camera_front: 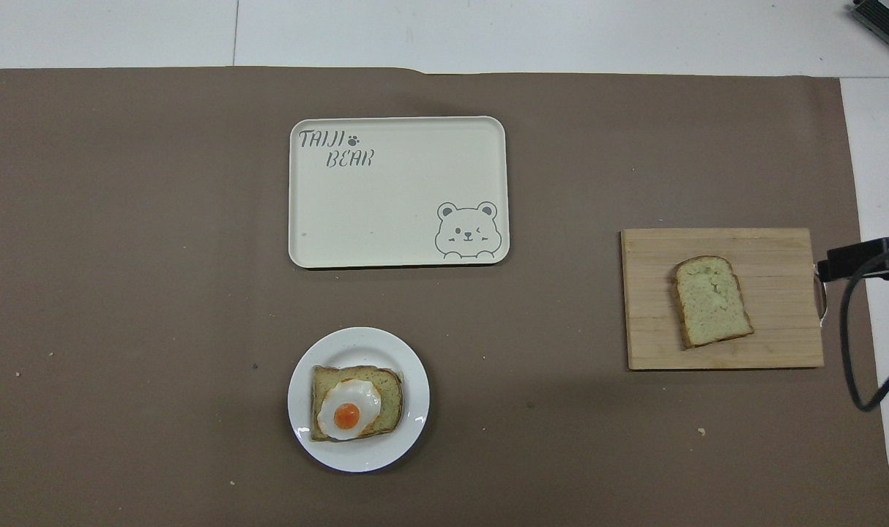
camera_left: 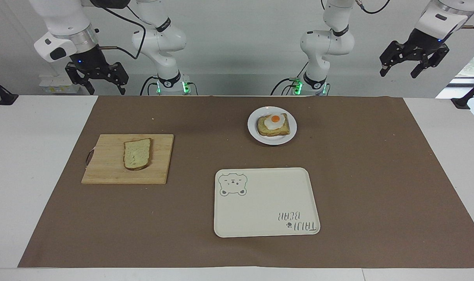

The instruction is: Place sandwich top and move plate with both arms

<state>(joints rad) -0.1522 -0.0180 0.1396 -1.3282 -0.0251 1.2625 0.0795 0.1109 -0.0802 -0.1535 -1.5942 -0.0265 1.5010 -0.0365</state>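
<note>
1. Your right gripper [camera_left: 97, 81] hangs in the air at the right arm's end of the table, about midway between the near and far edges, with its fingers spread wide and nothing between them.
2. Your left gripper [camera_left: 412, 64] hangs high at the left arm's end, off past the brown mat [camera_left: 358, 175], also spread wide and empty.
3. Inward from the right gripper you find the wooden cutting board [camera_left: 104, 168] on the mat, toward the right arm's end, well apart from that gripper.
4. The bread slice [camera_left: 137, 153] lies flat on that board, untouched, its crust dark around a pale face; from above it sits a little askew [camera_front: 710, 300].
5. The white plate [camera_left: 253, 130] rests on the mat near the robots' edge, closer to the left arm's base.
6. On the plate sits a second bread slice with a fried egg [camera_left: 275, 121] on top.
7. The cream tray [camera_left: 266, 210] with the bear drawing lies farther from the robots than the plate, apart from it.
</note>
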